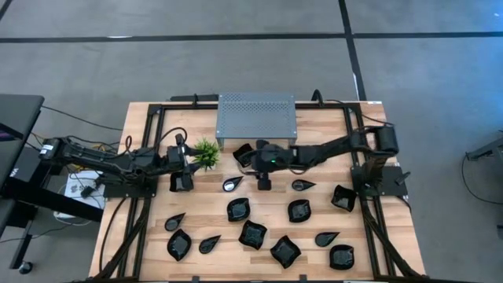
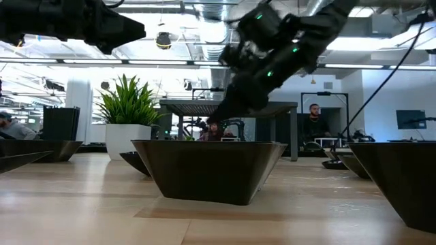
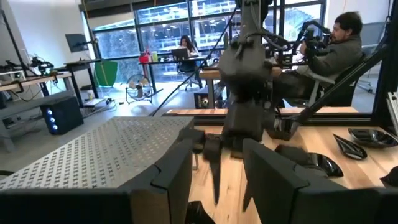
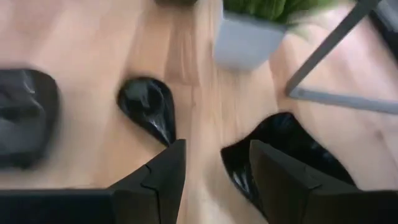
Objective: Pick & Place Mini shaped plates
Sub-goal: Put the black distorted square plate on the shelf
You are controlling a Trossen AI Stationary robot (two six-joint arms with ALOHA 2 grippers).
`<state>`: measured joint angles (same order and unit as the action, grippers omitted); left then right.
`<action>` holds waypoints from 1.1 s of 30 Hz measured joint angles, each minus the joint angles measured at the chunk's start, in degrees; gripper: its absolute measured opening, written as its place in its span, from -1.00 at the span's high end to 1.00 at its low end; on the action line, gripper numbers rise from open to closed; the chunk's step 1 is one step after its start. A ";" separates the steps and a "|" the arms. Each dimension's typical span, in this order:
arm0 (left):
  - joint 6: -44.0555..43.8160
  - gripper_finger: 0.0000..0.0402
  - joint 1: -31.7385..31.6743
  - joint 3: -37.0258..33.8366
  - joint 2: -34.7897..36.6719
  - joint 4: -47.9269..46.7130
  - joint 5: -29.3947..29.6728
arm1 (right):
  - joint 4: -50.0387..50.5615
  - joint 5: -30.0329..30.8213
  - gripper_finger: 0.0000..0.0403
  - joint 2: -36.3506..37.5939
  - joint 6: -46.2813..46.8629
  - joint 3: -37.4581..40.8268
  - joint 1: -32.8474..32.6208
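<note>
Several mini shaped plates, glossy black, lie scattered on the near half of the wooden table (image 1: 196, 212), among them a squarish one (image 1: 238, 208) and a teardrop one (image 1: 232, 185). My right gripper (image 1: 251, 157) reaches toward the table's left, slanting down and hovering open above the wood. In its wrist view, bare wood shows between the fingers (image 4: 214, 180), with the teardrop plate (image 4: 149, 112) on one side and another black plate (image 4: 292, 155) on the other. My left gripper (image 1: 189, 161) stands open and level beside the small green plant (image 1: 206, 153), nothing between its fingers (image 3: 214, 180).
The grey perforated stand (image 1: 256, 116) sits at the far middle. The potted plant (image 4: 249, 40) stands just ahead of my right gripper. A large dark plate (image 2: 208, 170) fills the low view's foreground. Black frame rails (image 1: 357, 157) run along the table's sides. People sit in the room beyond.
</note>
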<state>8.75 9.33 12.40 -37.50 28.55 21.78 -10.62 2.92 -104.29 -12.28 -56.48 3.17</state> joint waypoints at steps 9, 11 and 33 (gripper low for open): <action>-0.02 0.31 0.02 0.02 -0.43 0.38 -0.81 | 12.11 1.55 0.14 -7.22 -3.33 -8.86 2.43; -0.17 0.32 0.04 0.04 -0.68 0.91 -0.91 | 13.21 1.59 0.15 -8.57 -4.32 -9.85 2.99; -0.25 0.35 0.15 0.02 -0.83 1.14 -1.95 | 25.54 3.15 0.99 -2.39 -4.26 -14.26 -1.18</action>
<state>8.51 9.47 12.43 -38.33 29.69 19.84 14.91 6.07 -106.68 -16.54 -70.73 1.99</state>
